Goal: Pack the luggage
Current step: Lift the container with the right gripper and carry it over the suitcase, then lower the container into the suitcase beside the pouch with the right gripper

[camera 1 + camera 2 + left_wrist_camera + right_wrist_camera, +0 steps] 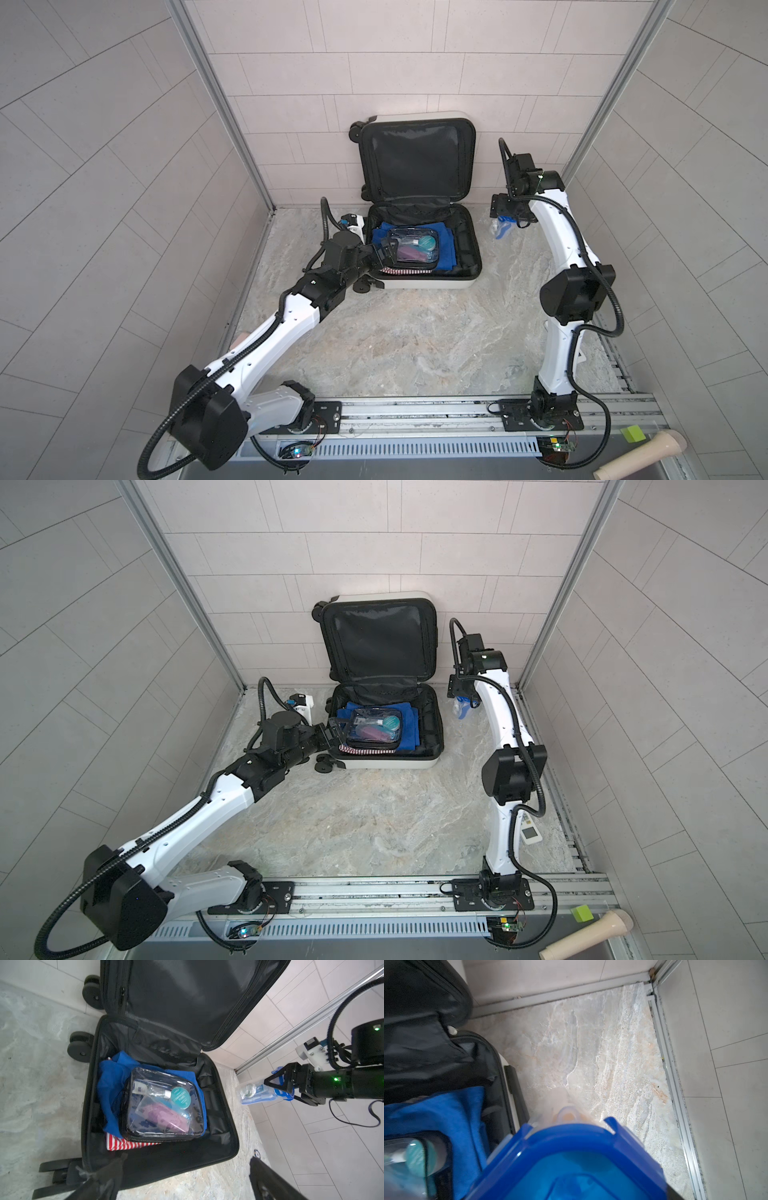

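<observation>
Step in hand: as I judge it, carrying the blue-lidded box [255,1093] into the luggage [432,283].
My right gripper [284,1089]: the jaws are closed across the lid end of the box. The box tilts, and I cannot tell whether its low end touches the surface [415,340].
My left gripper [384,253]: the jaws are wide and hold nothing. It hovers over the front-left corner of the base, just beside the clear pouch [162,1105].
Doing it well: I should raise the box above the base's right wall before crossing, then level it. I should lower it onto the bare lining to the right of the pouch. My left arm should pull off first so the two do not meet.
Risk: smooth plastic held by one end may swing or slip.
Where the luggage is: at the middle of the surface's back edge. The base lies flat and the lid [415,162] stands open against the back wall. The box is just beside its right wall.
How it looks: a white hard shell with black lining, a black zipper band and black wheels [80,1049]. Inside, a blue cloth [112,1088] lies over a red-and-white striped cloth [124,1145], with the pouch on top.
</observation>
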Robot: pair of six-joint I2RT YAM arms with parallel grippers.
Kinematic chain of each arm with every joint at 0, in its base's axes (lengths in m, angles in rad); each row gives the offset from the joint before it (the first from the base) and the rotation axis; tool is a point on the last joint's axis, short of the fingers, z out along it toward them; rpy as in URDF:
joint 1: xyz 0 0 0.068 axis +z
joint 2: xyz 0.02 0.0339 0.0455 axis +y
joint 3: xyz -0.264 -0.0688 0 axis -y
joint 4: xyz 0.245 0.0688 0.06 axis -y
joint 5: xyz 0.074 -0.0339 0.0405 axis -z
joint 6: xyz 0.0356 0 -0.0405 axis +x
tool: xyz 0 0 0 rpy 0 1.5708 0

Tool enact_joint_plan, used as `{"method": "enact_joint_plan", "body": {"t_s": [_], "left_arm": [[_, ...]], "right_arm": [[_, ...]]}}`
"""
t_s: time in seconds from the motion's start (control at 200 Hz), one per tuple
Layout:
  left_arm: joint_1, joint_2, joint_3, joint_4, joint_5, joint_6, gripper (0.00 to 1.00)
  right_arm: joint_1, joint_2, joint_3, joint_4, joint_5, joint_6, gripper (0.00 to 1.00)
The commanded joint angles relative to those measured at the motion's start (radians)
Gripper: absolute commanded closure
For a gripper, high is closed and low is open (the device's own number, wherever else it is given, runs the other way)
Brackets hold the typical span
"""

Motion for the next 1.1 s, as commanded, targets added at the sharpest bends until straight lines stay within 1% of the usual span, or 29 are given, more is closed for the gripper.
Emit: {"method": "enact_joint_plan", "body": {"t_s": [0.0, 0.08, 0.25, 0.375, 0.49, 0.63, 0.836, 1.096], "left_arm": [[0.026, 0.032, 0.076, -0.034, 0.044, 0.035, 0.00], [0.036, 0.050, 0.099, -0.031, 0.077, 0.056, 0.00], [0.050, 0.076, 0.133, -0.028, 0.105, 0.075, 0.00], [0.052, 0.093, 0.149, -0.026, 0.119, 0.086, 0.00], [0.052, 0.107, 0.151, -0.030, 0.121, 0.083, 0.00], [0.053, 0.132, 0.143, -0.008, 0.147, 0.069, 0.00], [0.052, 0.150, 0.138, 0.010, 0.162, 0.059, 0.00], [0.055, 0.137, 0.133, -0.001, 0.159, 0.052, 0.00]], "right_arm": [[0.006, -0.074, -0.003, 0.058, -0.089, 0.035, 0.25], [0.016, -0.100, -0.029, 0.112, -0.175, 0.061, 0.26], [0.052, -0.108, -0.063, 0.218, -0.329, 0.133, 0.27], [0.093, -0.076, -0.070, 0.316, -0.419, 0.188, 0.27], [0.112, -0.024, -0.057, 0.423, -0.500, 0.272, 0.27], [0.149, 0.063, 0.007, 0.503, -0.556, 0.347, 0.27], [0.204, 0.233, 0.184, 0.515, -0.614, 0.409, 0.27], [0.222, 0.368, 0.212, 0.681, -0.703, 0.545, 0.26]]}}
